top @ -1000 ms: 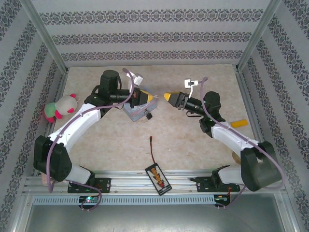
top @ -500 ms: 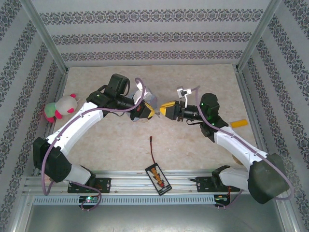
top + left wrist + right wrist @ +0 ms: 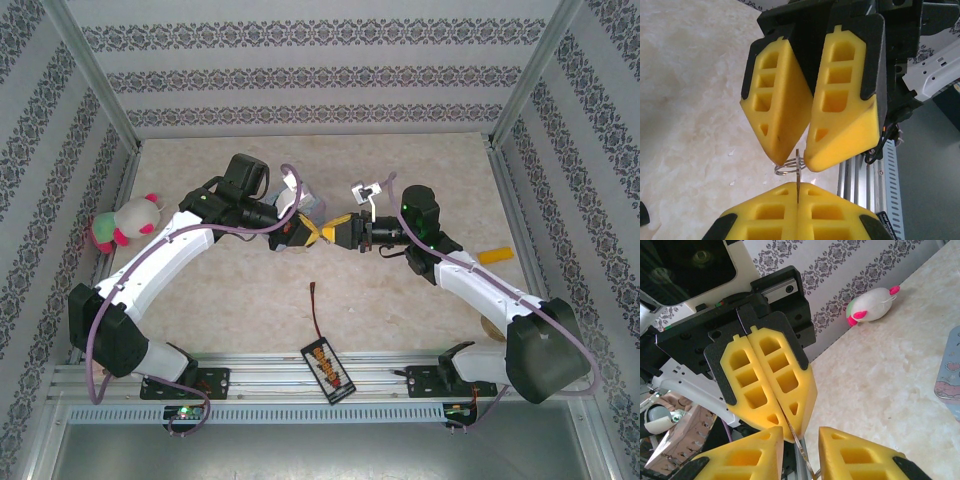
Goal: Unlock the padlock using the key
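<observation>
My left gripper (image 3: pixel 311 233) is shut on the key (image 3: pixel 797 176), a thin silvery blade seen edge-on and sticking out of its yellow fingertips, with a wire ring (image 3: pixel 786 167) at its free end. My right gripper (image 3: pixel 334 232) meets it tip to tip above the table. It is open, and its two fingers (image 3: pixel 781 131) stand on either side of the key and ring. From the right wrist, the key (image 3: pixel 801 452) runs from the left gripper (image 3: pixel 788 428) into the gap of the right gripper (image 3: pixel 800 436). The padlock is out of view.
A pale-blue tin (image 3: pixel 951 372) lies on the table, just behind the left gripper (image 3: pixel 306 203). A white-and-pink plush (image 3: pixel 125 222) sits at the left wall. A black wire with a red tip (image 3: pixel 318 300) leads to a black-orange device (image 3: pixel 328 367). A yellow piece (image 3: pixel 494 256) lies at the right.
The left gripper has swung away from the tin toward the middle. The right gripper has travelled left until its open fingers flank the key held by the left.
</observation>
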{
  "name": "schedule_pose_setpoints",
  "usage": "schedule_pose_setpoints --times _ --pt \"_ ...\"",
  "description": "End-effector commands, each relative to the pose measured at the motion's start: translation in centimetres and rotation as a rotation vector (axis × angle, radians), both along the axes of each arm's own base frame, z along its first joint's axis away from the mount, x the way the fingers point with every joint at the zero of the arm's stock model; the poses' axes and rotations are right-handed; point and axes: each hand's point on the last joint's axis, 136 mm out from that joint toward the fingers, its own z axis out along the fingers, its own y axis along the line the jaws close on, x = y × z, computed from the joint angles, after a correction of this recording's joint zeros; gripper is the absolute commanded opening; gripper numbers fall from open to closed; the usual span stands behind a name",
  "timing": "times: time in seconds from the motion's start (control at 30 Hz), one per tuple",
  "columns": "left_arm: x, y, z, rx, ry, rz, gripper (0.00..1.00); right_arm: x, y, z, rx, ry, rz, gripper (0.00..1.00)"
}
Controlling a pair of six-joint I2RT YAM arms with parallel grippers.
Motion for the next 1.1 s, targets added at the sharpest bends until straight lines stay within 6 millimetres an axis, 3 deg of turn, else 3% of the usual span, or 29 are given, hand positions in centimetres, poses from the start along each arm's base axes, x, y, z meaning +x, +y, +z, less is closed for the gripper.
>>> schedule_pose_setpoints --times 0.0,1.07 --pt "-0.2 -0.2 0.6 -0.012 -0.044 -0.011 0.00 -0.5 0.3 0.9 0.012 -0.045 0.043 0.24" --pt "1.4 0.3 1.2 -0.072 -0.028 0.057 0.00 -0.7 0.0 -1.0 -0.019 0.004 0.030 0.28"
